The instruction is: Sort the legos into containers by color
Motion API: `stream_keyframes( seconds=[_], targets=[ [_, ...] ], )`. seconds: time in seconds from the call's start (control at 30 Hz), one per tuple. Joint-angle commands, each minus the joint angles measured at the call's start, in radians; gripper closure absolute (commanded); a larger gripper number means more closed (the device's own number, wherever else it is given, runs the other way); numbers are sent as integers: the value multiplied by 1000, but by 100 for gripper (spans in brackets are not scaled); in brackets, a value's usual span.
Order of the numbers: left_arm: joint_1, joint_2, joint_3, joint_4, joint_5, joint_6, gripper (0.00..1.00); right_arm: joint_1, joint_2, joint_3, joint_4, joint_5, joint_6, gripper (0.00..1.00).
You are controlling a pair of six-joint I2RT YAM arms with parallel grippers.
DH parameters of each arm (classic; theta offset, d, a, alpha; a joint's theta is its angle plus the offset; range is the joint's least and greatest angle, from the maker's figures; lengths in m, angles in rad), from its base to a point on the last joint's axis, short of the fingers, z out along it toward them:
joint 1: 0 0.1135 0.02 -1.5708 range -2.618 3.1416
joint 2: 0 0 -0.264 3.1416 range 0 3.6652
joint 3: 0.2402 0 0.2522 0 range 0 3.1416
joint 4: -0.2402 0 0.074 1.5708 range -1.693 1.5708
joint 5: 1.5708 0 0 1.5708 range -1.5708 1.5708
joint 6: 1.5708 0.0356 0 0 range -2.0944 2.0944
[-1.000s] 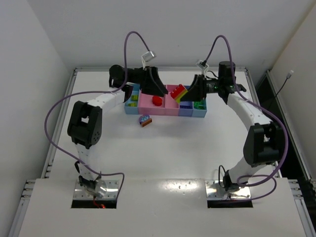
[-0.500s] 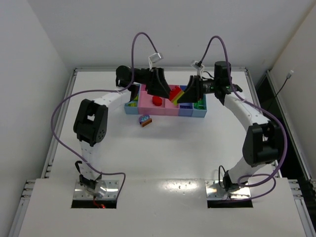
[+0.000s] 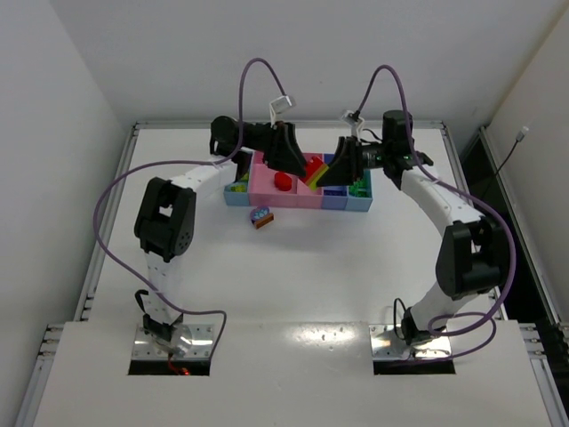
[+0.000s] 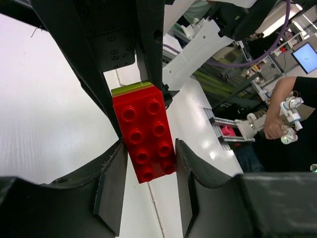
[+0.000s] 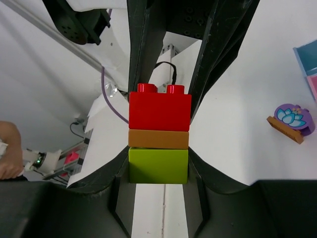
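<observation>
Red-topped stack (image 5: 158,140) is clamped over the bins (image 3: 267,197) by the right gripper (image 5: 158,168). The red brick (image 4: 143,134) is flanked by the left gripper (image 4: 148,176), contact unclear, presumably for separation.

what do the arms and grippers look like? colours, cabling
Left arm and right arm: white links, black joint housings, silver base plates. A purple cable loops along each, base to wrist. Left gripper and right gripper: all black, flat angular fingers.
</observation>
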Motion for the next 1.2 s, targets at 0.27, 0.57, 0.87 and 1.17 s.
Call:
stream_keyframes(
  seconds=[0.27,0.57,0.87,1.17],
  targets=[
    [-17,-46,-4,23,-24,96,100,31,-31,121,-504,307,-571,100],
    [101,-66,-13,-50,-67,150,100,22,-148,-2,-579,307,-668,100],
    [182,-110,-33,-59,-87,161,100,31,-169,-27,-564,351,-682,100],
    [535,-291,-150,-181,-148,262,100,188,44,42,-25,566,-195,100]
  ],
)
